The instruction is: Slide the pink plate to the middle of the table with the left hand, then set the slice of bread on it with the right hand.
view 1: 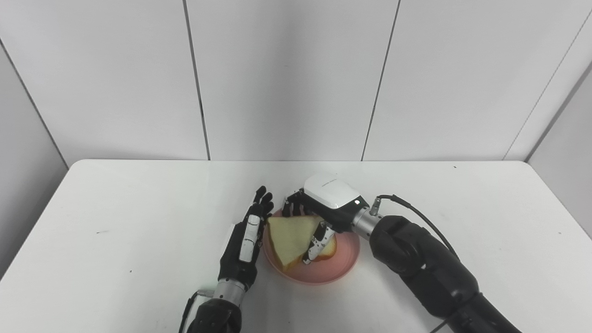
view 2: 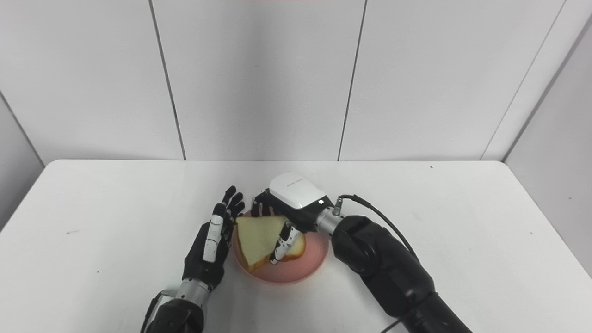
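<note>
**Bread over the plate, release still to come**

Bread tilted over the plate, lower corner at or near the plate's near-left part, upper edge lifted toward the right hand. Not possible to tell whether that lower corner already touches. Held by the right hand from above and from the far-right side: fingers narrow and closed on the slice, one lying across its right face. Long edge running from far-right, high, to near-left, low.

Plate near the middle of the worktop, a little toward the near edge; sliding step judged done. Left hand just beside the plate's left rim, standing on edge with palm toward the plate, fingers straight and a little apart, holding nothing. Contact with the rim not clear.

For the coming move: bread directly under the right fingers and over the plate, so probably only a short lowering and opening needed. Left hand very near the slice's left corner; some risk of the bread leaning on it when released.
</note>
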